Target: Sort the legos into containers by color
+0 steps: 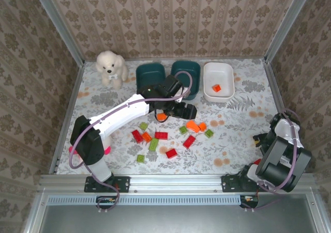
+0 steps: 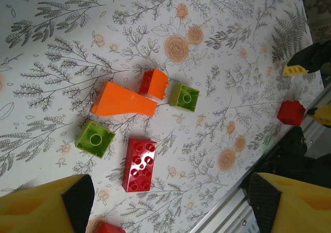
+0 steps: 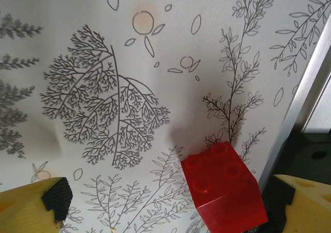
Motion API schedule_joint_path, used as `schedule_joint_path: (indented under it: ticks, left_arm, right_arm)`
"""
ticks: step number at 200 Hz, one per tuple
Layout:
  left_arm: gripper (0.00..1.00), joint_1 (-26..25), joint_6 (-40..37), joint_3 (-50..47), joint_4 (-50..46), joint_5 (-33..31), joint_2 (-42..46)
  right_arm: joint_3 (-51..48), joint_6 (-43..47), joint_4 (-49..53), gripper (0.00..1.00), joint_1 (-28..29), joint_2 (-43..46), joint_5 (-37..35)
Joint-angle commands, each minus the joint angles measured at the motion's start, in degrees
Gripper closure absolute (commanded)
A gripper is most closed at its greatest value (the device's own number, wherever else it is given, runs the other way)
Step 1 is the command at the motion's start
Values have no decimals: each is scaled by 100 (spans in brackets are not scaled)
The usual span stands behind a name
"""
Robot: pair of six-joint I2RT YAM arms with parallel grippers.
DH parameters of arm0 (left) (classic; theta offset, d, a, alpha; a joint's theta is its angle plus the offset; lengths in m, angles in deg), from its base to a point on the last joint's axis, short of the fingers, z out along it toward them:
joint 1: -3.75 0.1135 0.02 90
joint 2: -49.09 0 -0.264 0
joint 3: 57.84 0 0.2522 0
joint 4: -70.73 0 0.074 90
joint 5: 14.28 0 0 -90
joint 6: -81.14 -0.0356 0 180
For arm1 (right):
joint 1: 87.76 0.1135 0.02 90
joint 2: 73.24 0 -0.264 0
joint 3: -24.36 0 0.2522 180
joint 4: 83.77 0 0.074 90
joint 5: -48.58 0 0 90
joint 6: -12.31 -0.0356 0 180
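Floral tablecloth [image 1: 243, 104]: legos [image 1: 161, 135] lying scattered mid-table, one orange lego [image 1: 216, 88] sitting in far white tub [image 1: 219, 65]; left gripper [image 2: 170, 191] hovering wide open, empty; right gripper [image 3: 168, 194] gaping around red brick [image 3: 222, 191], probably lining up a grab.

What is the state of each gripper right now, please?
Left gripper: open, holding nothing.
Right gripper: open; a small red studded plastic brick lies between its fingers, not clamped.

Off-task items on the floral-print table cover [image 1: 243, 96]
White plush dog [image 1: 110, 65] sits upright in far-left corner, near damask-patterned wall [image 1: 176, 16].
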Motion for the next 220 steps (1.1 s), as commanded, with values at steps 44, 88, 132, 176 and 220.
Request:
schedule_joint_path:
  ticks: [44,88,132,176,220]
  left_arm:
    - [18,72,73,149,95,58,-21]
    - [18,90,99,-12,90,22,107]
    - [18,115,106,-48,104,-5,101]
    - [18,147,157,-230,174,-90,240]
    - [18,177,242,-503,310,-101,361]
  right_arm:
    - [106,-497,-219,7,358,-205,65]
    - [45,-876,-682,9,748,-315,512]
    - [367,-1958,-1061,10,2029,-684,836]
    - [762,-2466,-1474,8,2912,-1179,1148]
    - [1174,-2709,-1671,8,3360,-1419,1362]
